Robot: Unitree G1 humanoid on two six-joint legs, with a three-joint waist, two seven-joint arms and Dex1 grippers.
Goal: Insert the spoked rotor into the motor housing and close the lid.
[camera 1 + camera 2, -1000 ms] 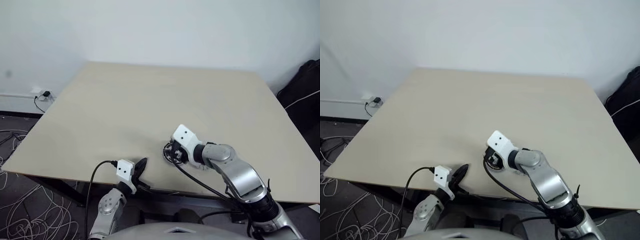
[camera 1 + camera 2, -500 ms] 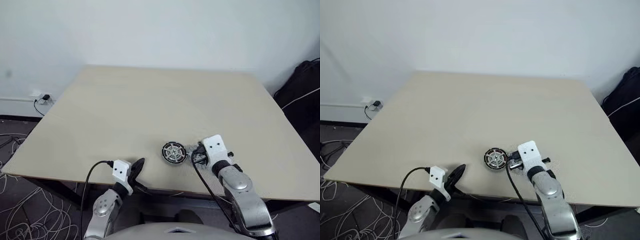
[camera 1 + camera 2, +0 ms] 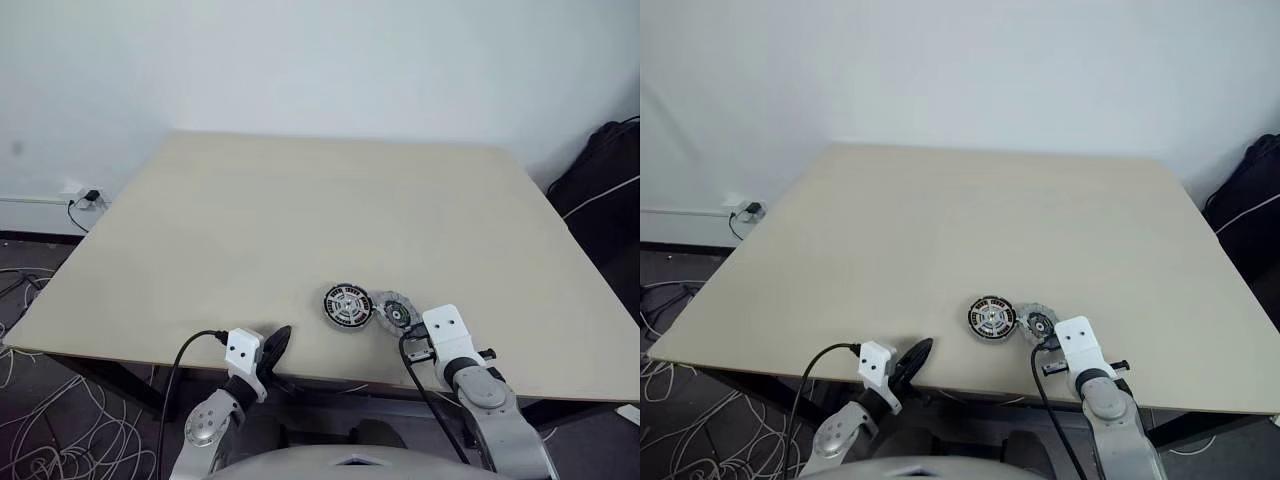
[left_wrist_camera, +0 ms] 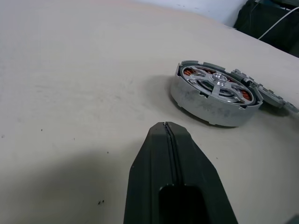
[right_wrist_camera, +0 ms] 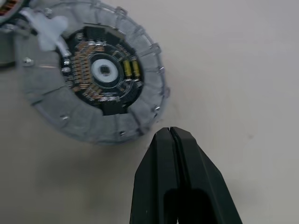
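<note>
Near the front edge of the surface (image 3: 300,200) you can see the motor housing (image 3: 347,304) lying flat, with the spoked rotor (image 4: 218,86) sitting inside it, silver spokes up and copper windings showing between them. Right beside it, on the robot's right, the lid (image 5: 91,70) lies flat too. Its edge touches the housing or comes very close. Its dark middle faces up and its grey rim has little notches all around. Your right gripper (image 5: 172,135) hangs just over the surface next to the lid, a little apart from its rim. Its jaws are pressed together with nothing in them. Your left gripper (image 4: 167,130) is down by the front edge, well apart from the housing and pointing toward it. Its jaws are closed tight and hold nothing.
</note>
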